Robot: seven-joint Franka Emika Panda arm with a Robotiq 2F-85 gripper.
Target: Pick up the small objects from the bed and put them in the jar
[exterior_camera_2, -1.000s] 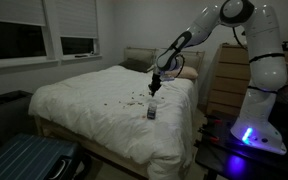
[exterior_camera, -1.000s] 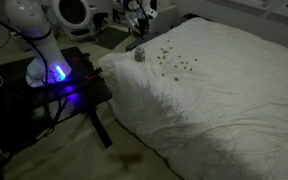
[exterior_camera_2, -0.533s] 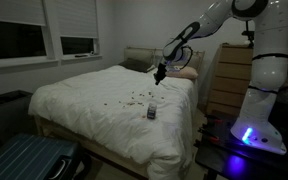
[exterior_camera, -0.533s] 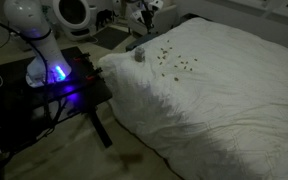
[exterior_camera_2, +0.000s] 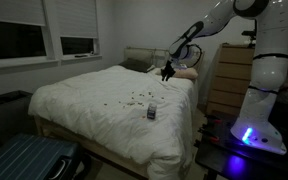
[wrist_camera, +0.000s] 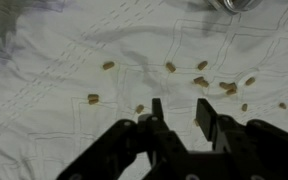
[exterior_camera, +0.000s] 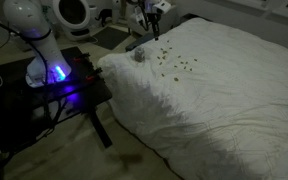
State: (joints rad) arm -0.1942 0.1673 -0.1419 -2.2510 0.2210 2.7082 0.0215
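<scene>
Wrist view: gripper is seen hovering above the bed, jaws parted to a moderate gap, nothing held between them. The small objects are scattered just beyond the fingertips. About 12 are counted here, with a loose cluster to the right and 3 loners to the left. The jar is cut by the top edge, beyond the cluster. Step judged: approach to 1 bit, none grasped yet. A loner should be targeted first so neighbours are not swept. The jaws should be centred over it, lowered until the tips just dent the cover, then closed slowly. The soft, wrinkled fabric is likely to be pinched along with the bit, so a shallow press is advised. In both exterior views the gripper is shown raised clear of the cover. The jar is stood upright on the bed near its edge, beside the scatter. No brand, label or writing can be read; the light is too dim.
</scene>
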